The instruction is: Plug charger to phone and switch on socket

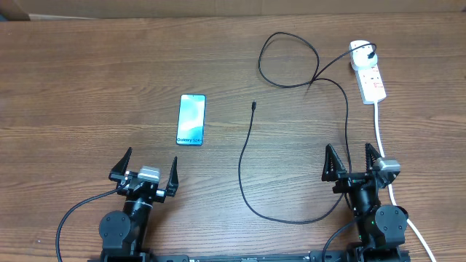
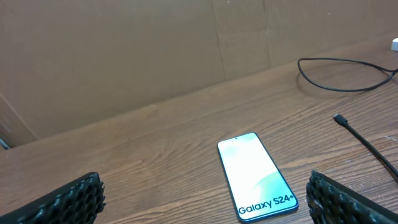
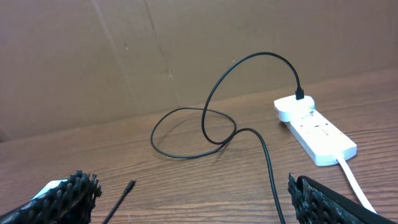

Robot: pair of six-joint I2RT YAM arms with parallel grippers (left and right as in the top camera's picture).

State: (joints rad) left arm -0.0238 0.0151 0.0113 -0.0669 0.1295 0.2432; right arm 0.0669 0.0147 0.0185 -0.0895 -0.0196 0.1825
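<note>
One table [image 1: 73, 73], brown wood grain, carries all items. A plain brown wall [image 2: 124, 50] rises behind it.

Two arms sit at the near edge: left arm [image 1: 127, 222] and right arm [image 1: 378, 218].
- Left jaws: spread wide, holding nothing, touching nothing.
- Right jaws: spread wide, holding nothing. The charger cable lies on the table between them.

One socket [image 1: 370, 76] lies at the far right. Its thick white cord [image 1: 382, 138] runs past the right arm.

One phone [image 1: 191, 120] lies flat, screen up, ahead of the left jaws and apart from them.

One charger [image 1: 247, 153]:
- The white plug [image 1: 360, 52] is seated in the socket's far end.
- The cable is looped once.
- The connector tip [image 1: 253, 106] lies free between phone and socket, well apart from the phone.
</note>
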